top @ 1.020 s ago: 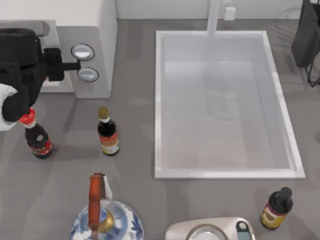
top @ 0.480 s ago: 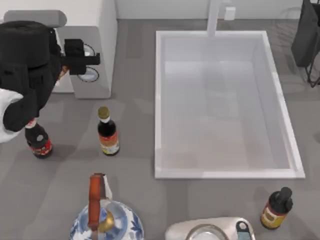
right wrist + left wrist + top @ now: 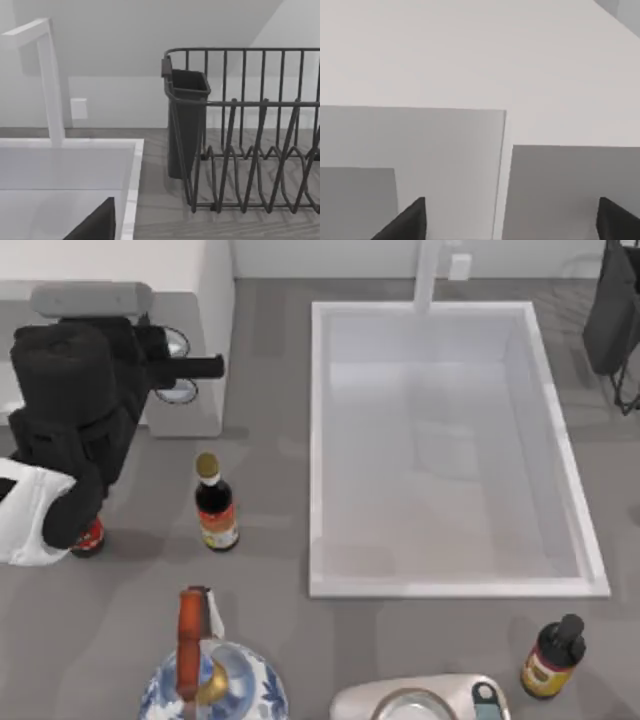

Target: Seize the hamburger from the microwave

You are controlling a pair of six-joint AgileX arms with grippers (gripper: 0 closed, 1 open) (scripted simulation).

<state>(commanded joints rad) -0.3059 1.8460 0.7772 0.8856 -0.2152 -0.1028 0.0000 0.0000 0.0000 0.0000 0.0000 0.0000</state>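
Note:
The microwave (image 3: 192, 416) stands at the table's far left, its grey side panel carrying two round dials (image 3: 178, 391) partly covered by my left arm. My left gripper (image 3: 188, 368) hovers over that panel, one black finger (image 3: 200, 367) pointing right. In the left wrist view the left gripper (image 3: 515, 222) holds the hamburger out of view, its dark fingertips (image 3: 412, 220) far apart, facing pale grey faces of the microwave (image 3: 445, 150). The hamburger is hidden. A dark part of my right gripper (image 3: 95, 225) shows beside the sink's rim.
A gold-capped sauce bottle (image 3: 215, 506) stands in front of the microwave, and a red-capped one (image 3: 90, 537) is mostly under my left arm. The white sink (image 3: 320, 440) fills the middle. A blue-white teapot (image 3: 212, 680), a dark bottle (image 3: 552, 656) and a dish rack (image 3: 250, 130) are nearby.
My left arm has swung to the right and toward the table's front, carrying its gripper across the dial panel. It now covers most of the red-capped bottle.

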